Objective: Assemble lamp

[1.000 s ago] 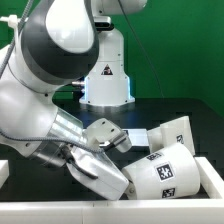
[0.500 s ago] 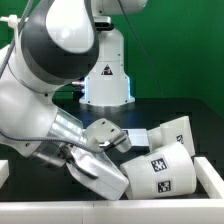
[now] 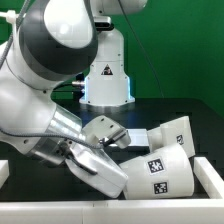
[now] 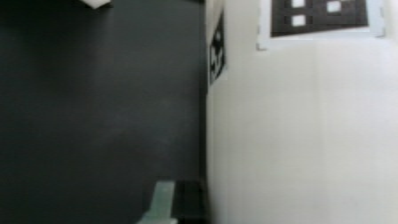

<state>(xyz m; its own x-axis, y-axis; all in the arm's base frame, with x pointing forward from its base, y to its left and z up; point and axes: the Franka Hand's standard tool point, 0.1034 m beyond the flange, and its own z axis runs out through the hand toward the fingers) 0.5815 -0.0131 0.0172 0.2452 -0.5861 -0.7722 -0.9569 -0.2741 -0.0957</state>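
The lamp shade [image 3: 160, 174], a large white truncated cone with square tags, lies on its side on the black table at the front of the exterior view. My gripper [image 4: 203, 206] is at its left end, and the arm hides the fingers in the exterior view. In the wrist view one fingertip [image 4: 166, 203] presses against the shade's white wall [image 4: 302, 130]. The wall hides the other finger. A second white tagged lamp part [image 3: 173, 131] lies tilted just behind the shade. I cannot see the bulb.
The white robot pedestal [image 3: 106, 76] stands at the back centre. A white rim [image 3: 212, 178] borders the table on the exterior view's right and along the front. My own arm [image 3: 45, 90] fills the exterior view's left half.
The shade has shifted a little toward the exterior view's left and turned slightly. The part behind it has not moved.
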